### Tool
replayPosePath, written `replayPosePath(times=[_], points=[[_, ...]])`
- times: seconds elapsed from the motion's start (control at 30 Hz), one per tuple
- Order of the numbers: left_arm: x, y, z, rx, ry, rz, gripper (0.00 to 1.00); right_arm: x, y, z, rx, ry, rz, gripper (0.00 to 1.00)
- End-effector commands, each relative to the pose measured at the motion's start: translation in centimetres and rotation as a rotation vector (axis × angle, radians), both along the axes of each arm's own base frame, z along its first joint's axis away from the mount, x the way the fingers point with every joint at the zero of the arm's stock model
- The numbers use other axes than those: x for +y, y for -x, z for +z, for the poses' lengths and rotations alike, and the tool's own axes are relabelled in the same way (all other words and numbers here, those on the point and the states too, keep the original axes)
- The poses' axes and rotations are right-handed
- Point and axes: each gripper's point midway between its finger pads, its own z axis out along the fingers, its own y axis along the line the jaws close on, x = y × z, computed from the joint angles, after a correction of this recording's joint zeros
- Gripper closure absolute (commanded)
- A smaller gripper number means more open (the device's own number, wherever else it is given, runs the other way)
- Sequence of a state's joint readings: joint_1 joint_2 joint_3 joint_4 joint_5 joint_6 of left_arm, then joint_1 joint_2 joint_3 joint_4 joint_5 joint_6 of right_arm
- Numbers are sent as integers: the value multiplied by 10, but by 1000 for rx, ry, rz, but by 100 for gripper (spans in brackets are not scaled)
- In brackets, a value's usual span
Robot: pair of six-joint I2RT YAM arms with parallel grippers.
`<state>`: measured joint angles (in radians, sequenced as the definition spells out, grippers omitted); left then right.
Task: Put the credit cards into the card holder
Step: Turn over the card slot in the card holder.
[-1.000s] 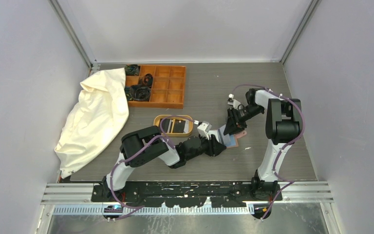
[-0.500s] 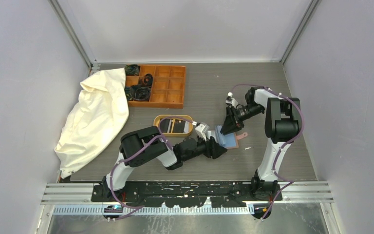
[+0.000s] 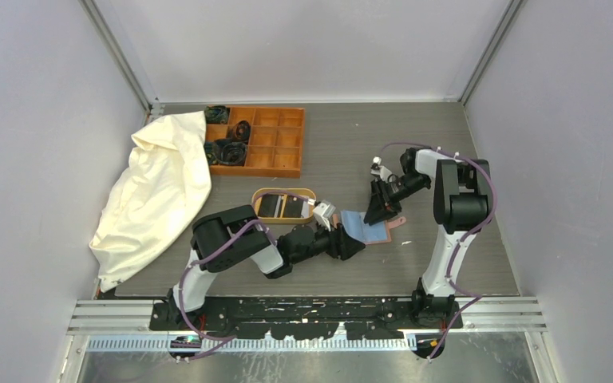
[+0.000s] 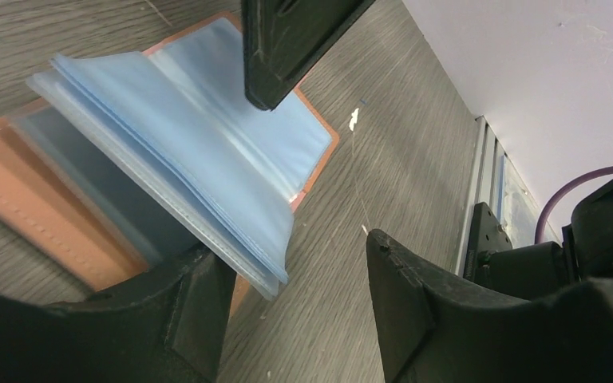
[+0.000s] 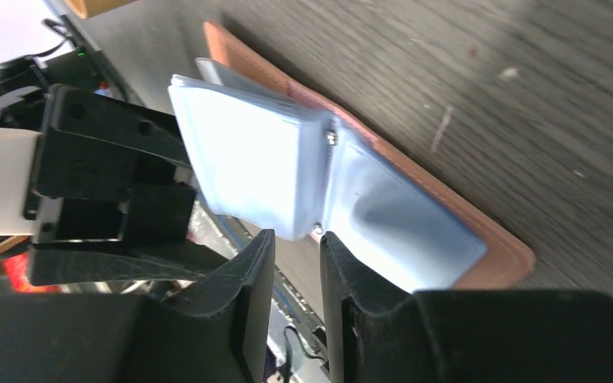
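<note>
Open card holder [image 3: 365, 227] mid-frame: fanned blue sleeves [image 4: 183, 159] clear in wrist views only, black credit cards [image 3: 268, 206] in tray [image 3: 285, 190] overhead only; left claw [image 4: 295, 259] wide, right claw [image 5: 297, 238] narrow.

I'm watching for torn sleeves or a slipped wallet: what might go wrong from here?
The left gripper stands open around the corner of the card holder's lifted blue sleeves; unclamped, they may flop shut. One finger of the right gripper appears to only hover over the far page, so the holder might slide when the sleeves are pulled.

Two credit cards [image 3: 266, 207] [image 3: 293, 207], one card holder [image 3: 365, 227], one oval tray [image 3: 285, 191], one compartment box [image 3: 279, 136], one cloth [image 3: 156, 187].
</note>
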<state>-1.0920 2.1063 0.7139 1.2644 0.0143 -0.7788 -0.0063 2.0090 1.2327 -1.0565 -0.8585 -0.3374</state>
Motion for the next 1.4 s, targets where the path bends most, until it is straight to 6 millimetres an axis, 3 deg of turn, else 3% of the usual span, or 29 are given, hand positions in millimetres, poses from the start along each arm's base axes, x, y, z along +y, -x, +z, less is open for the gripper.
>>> replayPosePath(times=[0.0, 0.17, 0.33, 0.57, 0.7, 0.93, 1.2, 1.37], points=[[23, -7, -15, 24, -75, 45, 39, -11, -20, 11, -172, 111, -10, 67], [34, -7, -11, 37, -57, 33, 38, -9, -24, 27, -313, 81, 29, 65], [31, -15, -7, 59, -10, 20, 36, -5, -23, 39, -408, 41, 43, 62], [20, -21, 9, 60, 39, -2, 36, 9, -15, 32, -373, 24, 87, 60], [16, -19, 15, 56, 61, -22, 37, 21, -13, 29, -355, 36, 101, 52], [11, -16, 24, 27, 111, -60, 50, 22, -17, 22, -353, 129, 108, 47], [5, -18, 51, -33, 153, -82, 47, 18, -22, 34, -372, 114, 82, 47], [-5, -19, 53, -43, 158, -114, 47, 13, -24, 48, -370, 59, 27, 44]])
